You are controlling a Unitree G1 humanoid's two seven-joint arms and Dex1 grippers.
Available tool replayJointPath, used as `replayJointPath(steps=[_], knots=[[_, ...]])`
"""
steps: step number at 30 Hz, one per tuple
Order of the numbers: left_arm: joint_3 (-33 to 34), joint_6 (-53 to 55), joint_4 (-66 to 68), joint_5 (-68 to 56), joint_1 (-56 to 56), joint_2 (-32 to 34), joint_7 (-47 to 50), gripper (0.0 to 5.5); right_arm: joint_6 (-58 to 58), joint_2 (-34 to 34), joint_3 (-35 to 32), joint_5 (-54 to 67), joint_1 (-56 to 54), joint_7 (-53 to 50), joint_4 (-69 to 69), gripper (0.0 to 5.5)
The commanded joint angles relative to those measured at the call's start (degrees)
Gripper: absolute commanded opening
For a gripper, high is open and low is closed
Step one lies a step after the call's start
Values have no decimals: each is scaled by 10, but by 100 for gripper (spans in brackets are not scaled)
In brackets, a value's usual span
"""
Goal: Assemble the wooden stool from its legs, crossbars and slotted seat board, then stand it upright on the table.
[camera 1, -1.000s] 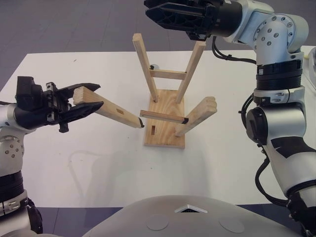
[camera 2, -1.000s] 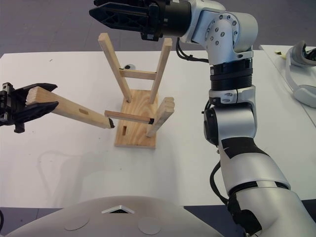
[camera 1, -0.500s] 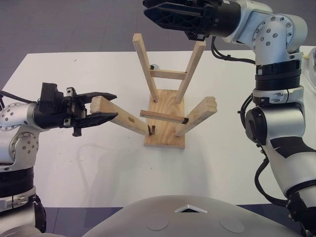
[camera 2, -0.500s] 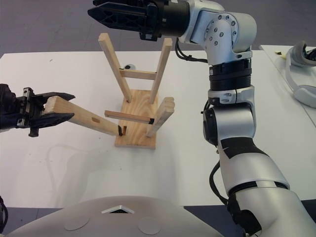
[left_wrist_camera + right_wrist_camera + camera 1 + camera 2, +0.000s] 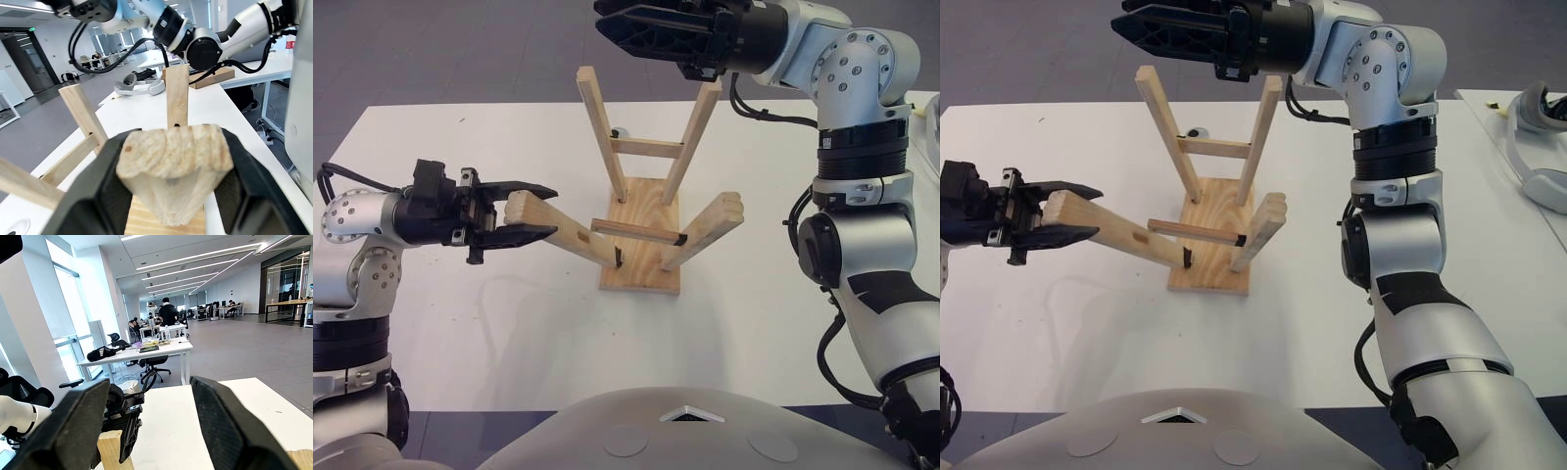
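The slotted seat board (image 5: 643, 257) lies flat on the white table (image 5: 489, 333). Two legs (image 5: 601, 129) stand up from it, joined by a crossbar (image 5: 645, 147). A third leg (image 5: 706, 229) leans at the board's right side, and a second crossbar (image 5: 632, 232) sticks out from it to the left. My left gripper (image 5: 548, 210) is shut on the thick end of the fourth leg (image 5: 579, 237), whose far tip rests at the board's near left slot, under that crossbar's free end. My right gripper (image 5: 603, 18) hangs open above the upright legs, touching nothing.
A small round object (image 5: 621, 131) lies on the table behind the stool. A white headset (image 5: 1542, 147) rests on the neighbouring table at the right. Bare table lies left of and in front of the board.
My left gripper has carried the fourth leg rightward and tilted it down, so its tip now meets the seat board. The right arm has stayed still.
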Motion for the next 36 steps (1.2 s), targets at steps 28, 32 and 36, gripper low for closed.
replayJointPath(steps=[28, 32, 36], knots=[[-161, 55, 59, 75, -122, -8, -29, 205, 19, 20, -22, 19, 52, -52, -81, 305], [-171, 67, 61, 74, -120, -5, -19, 205, 19, 22, -1, 20, 108, -71, -153, 305], [-182, 84, 59, 74, -127, -2, -13, 205, 15, 36, -4, 24, 129, -108, -174, 305]])
